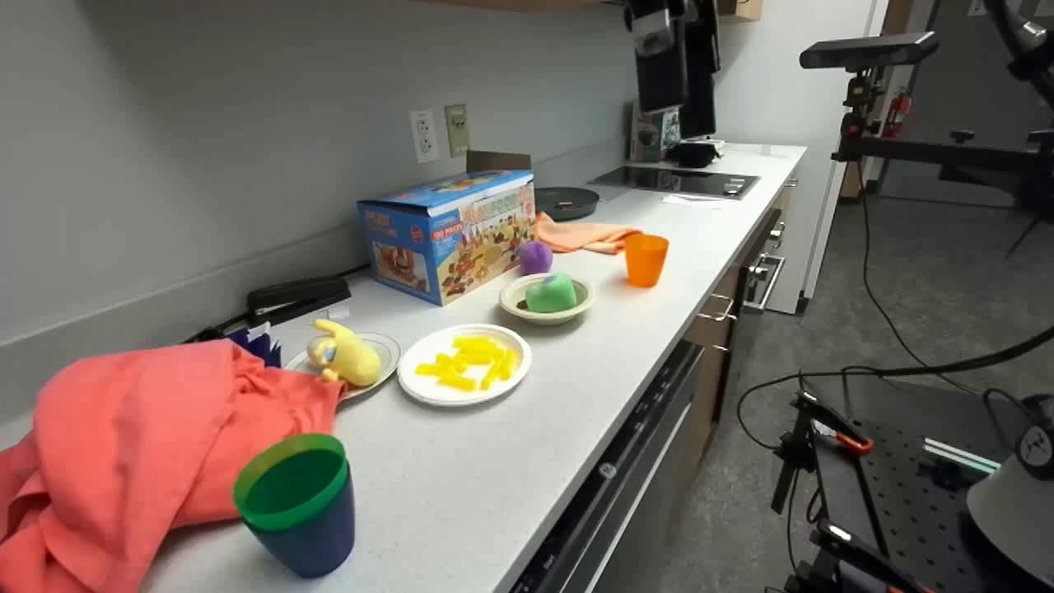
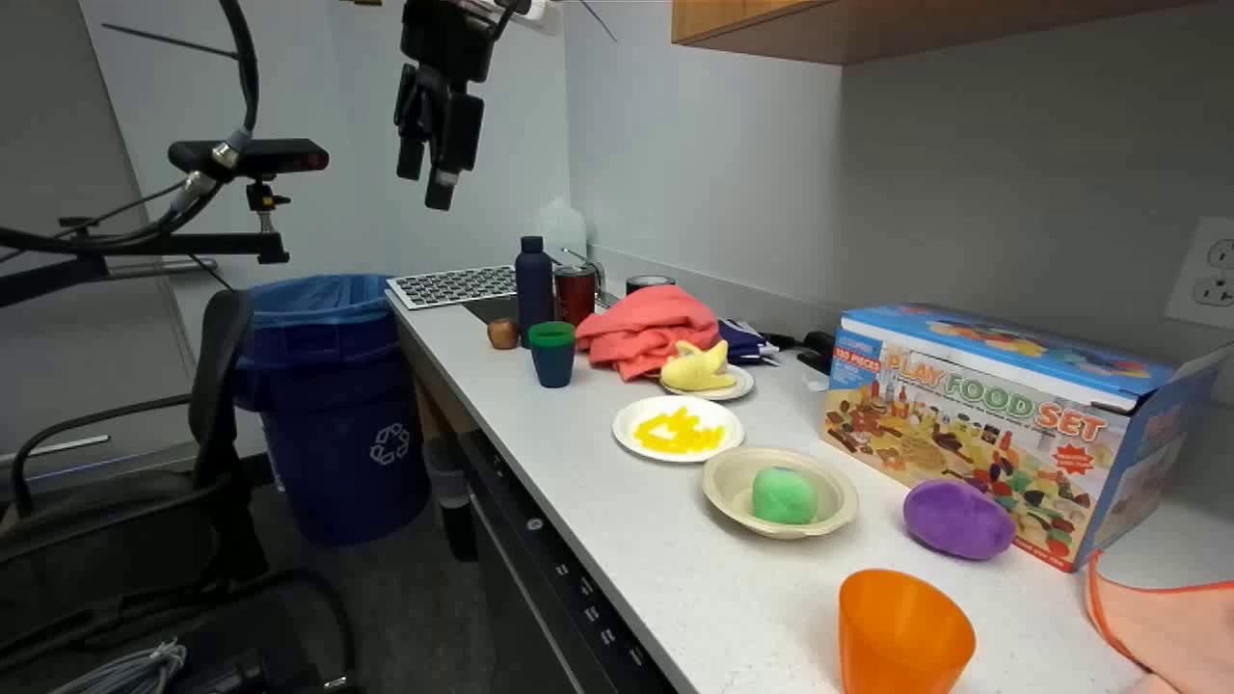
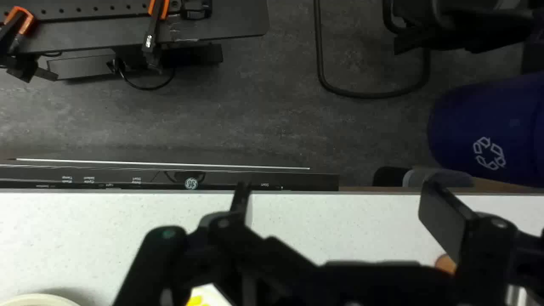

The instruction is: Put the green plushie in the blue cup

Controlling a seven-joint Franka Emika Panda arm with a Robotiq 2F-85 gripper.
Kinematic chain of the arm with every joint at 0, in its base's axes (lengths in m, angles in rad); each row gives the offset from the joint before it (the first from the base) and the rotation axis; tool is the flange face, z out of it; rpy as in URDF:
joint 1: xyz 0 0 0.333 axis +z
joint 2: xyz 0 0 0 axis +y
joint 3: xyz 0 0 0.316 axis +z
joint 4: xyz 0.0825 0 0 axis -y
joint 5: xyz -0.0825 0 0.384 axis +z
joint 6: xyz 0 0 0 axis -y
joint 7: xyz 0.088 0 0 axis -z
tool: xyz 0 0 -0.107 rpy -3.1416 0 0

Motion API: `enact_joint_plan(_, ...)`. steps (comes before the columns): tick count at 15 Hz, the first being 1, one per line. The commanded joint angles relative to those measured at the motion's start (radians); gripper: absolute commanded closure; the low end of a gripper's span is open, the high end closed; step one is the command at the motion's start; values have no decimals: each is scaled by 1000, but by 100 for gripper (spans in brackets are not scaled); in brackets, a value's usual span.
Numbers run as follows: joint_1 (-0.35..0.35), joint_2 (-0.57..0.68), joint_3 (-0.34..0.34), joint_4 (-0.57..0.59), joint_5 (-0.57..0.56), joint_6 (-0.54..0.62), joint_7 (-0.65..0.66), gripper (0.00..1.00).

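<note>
"Left to right, what faces you?"

"In an exterior view: your jaws, wide, unladen; the blue cup [image 2: 553, 368], upright, a green cup [image 2: 551, 334] nested inside; the green plushie [image 2: 784, 496], in the bowl [image 2: 835, 496], which probably stops it rolling."

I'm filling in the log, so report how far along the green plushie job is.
Done: nothing visible; the green plushie sits in the beige bowl. In hand: nothing; the gripper hangs open and empty. Left: gripping, lifting and placing it in the blue cup, which seems to hold a green cup.
</note>
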Motion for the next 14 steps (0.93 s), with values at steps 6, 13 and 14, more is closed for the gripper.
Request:
enact_joint_plan(6, -21, 2, 18, 2, 4, -4, -4, 0)
enact_joint_plan(13, -21, 2, 18, 2, 4, -4, -4, 0)
enact_joint_plan(14, -23, 1, 20, 1, 4, 0, 8, 0)
